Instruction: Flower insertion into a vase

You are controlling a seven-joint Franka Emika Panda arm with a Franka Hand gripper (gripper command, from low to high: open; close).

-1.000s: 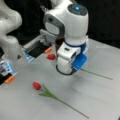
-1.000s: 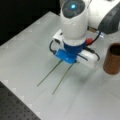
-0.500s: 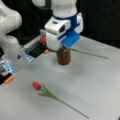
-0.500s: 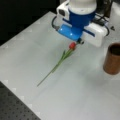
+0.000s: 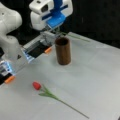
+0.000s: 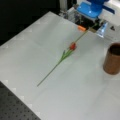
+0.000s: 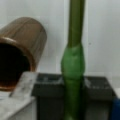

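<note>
Gripper (image 5: 56, 29) at a front view's top, blue and white, raised off the table (image 5: 100, 75) and just above the vase (image 5: 62, 51). Fingers closed on the held tulip stem (image 5: 75, 37), slanting away toward that view's right and clear of the vase's mouth. Vase upright on the table, dark brown, nothing showing in it. Second tulip (image 5: 37, 85) flat on the table near that view's bottom, well apart from the vase, red head toward the left.

Gripper (image 6: 94, 28) at a front view's top right, with the held tulip stem (image 6: 83, 35) running down and left from it. Second tulip (image 6: 72, 46) lying in the middle of the table (image 6: 30, 50). Vase (image 6: 112, 60) at the right edge, apart from both flowers.

Wrist view: held tulip stem (image 7: 73, 62) pinched between dark pads (image 7: 47, 92), vase (image 7: 25, 42) at left, open mouth dark, stem outside it.
</note>
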